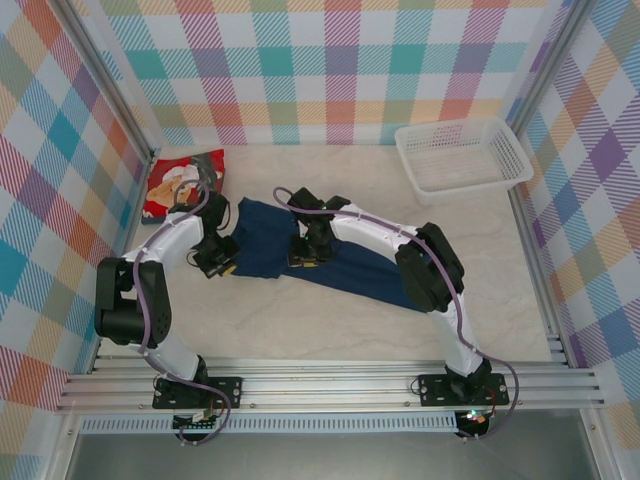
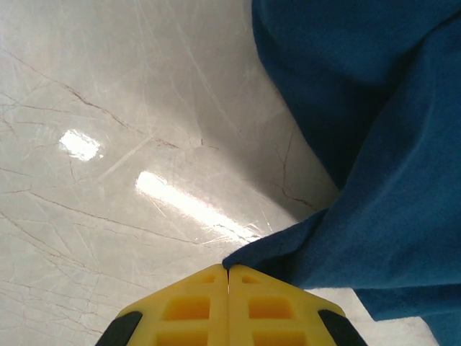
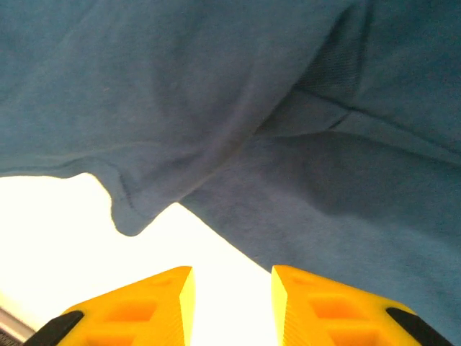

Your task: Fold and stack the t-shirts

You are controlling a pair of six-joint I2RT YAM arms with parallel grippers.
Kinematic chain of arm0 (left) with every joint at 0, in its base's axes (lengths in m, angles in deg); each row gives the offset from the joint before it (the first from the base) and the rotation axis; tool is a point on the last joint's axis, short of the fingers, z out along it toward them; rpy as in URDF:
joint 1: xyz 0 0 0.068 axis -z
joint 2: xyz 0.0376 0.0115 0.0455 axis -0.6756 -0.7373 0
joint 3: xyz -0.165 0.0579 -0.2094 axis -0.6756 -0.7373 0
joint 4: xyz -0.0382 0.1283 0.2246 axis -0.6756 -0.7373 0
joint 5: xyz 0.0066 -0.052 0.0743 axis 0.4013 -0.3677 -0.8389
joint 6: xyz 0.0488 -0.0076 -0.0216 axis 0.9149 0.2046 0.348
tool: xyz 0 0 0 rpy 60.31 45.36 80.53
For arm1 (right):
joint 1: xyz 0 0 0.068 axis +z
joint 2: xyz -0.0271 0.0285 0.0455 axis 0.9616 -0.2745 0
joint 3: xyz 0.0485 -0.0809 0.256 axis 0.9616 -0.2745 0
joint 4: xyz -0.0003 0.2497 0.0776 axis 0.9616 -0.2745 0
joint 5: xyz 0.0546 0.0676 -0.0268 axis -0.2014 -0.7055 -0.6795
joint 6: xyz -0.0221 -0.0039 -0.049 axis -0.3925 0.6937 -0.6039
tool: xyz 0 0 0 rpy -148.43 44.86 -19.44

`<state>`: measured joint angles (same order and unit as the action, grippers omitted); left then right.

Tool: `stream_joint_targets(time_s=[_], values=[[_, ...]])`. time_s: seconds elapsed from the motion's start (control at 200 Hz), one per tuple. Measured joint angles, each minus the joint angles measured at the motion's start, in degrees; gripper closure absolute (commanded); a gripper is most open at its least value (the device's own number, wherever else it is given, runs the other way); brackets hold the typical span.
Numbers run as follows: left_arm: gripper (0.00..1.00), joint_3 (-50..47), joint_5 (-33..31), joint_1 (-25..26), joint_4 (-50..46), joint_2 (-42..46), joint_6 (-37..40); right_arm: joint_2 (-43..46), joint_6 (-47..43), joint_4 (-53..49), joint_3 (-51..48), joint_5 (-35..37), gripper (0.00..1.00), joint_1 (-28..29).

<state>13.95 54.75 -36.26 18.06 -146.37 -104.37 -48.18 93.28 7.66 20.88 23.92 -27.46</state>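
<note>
The top external camera sits high above and behind the arms. It looks down and forward over the whole bench [image 1: 330,320], with the left arm's base [image 1: 196,388] and the right arm's base [image 1: 455,385] at the near side and the checked walls [image 1: 330,70] at the far side. The left wrist camera looks out along the left fingers [image 2: 191,306], very close to the bench, facing the left edge of the navy t-shirt [image 2: 374,144]. The right wrist camera looks past the right fingers [image 3: 144,306], equally close, onto the shirt's cloth. All three views share that shirt and the pale bench beneath it.
</note>
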Motion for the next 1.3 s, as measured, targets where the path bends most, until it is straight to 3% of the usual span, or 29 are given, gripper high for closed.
stream_joint_targets(time_s=[0.235,0.465,0.605,0.89,1.3], values=[[1.0,-0.1,1.0,0.0,-0.1,-2.7,-1.0,0.0,4.5,4.4,-2.2,-5.0,0.61,2.2],[1.0,0.0,0.6,0.0,0.6,-7.2,-1.1,-0.6,9.2,7.1,-2.3,-6.6,0.78,2.6],[1.0,0.7,0.4,0.0,1.8,-8.6,-2.0,-4.4,9.2,8.2,5.4,-7.7,0.86,2.5],[1.0,1.0,0.6,0.0,2.0,-8.4,-2.7,-18.8,10.8,10.4,21.3,-9.4,0.9,2.3],[1.0,1.3,4.4,0.0,1.6,-4.0,-6.2,-23.4,12.1,5.7,26.6,-10.1,0.9,1.7]])
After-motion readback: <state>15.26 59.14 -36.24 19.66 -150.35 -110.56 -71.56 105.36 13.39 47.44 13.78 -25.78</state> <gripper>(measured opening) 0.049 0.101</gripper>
